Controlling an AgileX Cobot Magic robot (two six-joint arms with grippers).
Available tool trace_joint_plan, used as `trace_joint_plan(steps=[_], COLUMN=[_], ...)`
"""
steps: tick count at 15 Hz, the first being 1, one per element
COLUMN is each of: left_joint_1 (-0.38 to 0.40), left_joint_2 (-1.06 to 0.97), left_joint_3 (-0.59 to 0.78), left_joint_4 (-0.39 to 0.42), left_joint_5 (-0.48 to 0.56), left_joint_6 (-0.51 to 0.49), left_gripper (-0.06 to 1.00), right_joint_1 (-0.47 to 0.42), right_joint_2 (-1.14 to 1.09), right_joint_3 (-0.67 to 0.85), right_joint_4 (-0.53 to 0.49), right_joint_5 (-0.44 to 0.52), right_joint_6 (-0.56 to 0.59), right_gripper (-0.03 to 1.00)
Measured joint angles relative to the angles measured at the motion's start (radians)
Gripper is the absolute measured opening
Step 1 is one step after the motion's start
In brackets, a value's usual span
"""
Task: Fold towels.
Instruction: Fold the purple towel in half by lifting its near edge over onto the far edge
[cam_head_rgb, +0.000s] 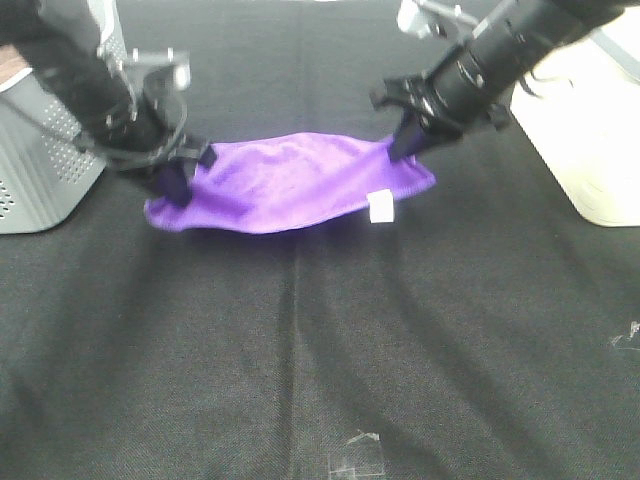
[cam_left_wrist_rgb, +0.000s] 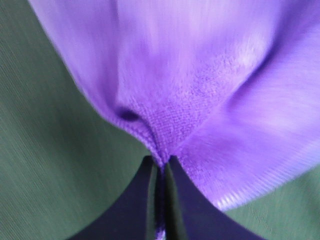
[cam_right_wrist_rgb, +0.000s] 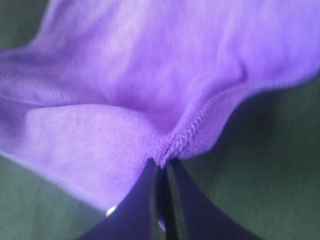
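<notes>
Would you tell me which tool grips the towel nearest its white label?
The right tool; the white label on the towel lies beside it, far from the left tool.

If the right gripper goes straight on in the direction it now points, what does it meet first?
The right gripper is shut on the edge of the purple towel, so it would press into that towel first, then probably the black tablecloth beneath. The depth there is unclear.

Above the table (cam_head_rgb: 300, 380), a purple terry towel (cam_head_rgb: 290, 185) hangs from both grippers, between a perforated grey metal bin (cam_head_rgb: 40, 150) left and a cream box (cam_head_rgb: 590, 120) right.
</notes>
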Motion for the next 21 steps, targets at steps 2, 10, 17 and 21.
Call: trace_joint_plan(steps=[2,10,17,21], left_joint_1=[0.006,0.061,0.071,0.073], left_joint_2=[0.021,0.241,0.401,0.418], left_joint_3=[-0.061,-0.388,-0.602,-0.607], left_joint_4=[0.0,0.016,0.018,0.02], left_joint_5=[-0.02,-0.04,-0.098,-0.138], left_joint_6=[-0.013,-0.032,-0.032,-0.032], left_gripper=[0.0,0.0,0.0,0.0], right_joint_1=[0.0,-0.055,-0.058,-0.071], right_joint_2=[0.053,0.334,0.464,0.485], right_joint_3=[-0.096,-0.542,-0.625,-0.625], right_joint_4=[-0.009,-0.07,-0.09,-0.102], right_joint_5=[0.019,0.074,-0.034,-0.086], right_joint_6=[0.017,0.125,0.126,0.126], right_gripper=[0.03,0.03,0.03,0.03])
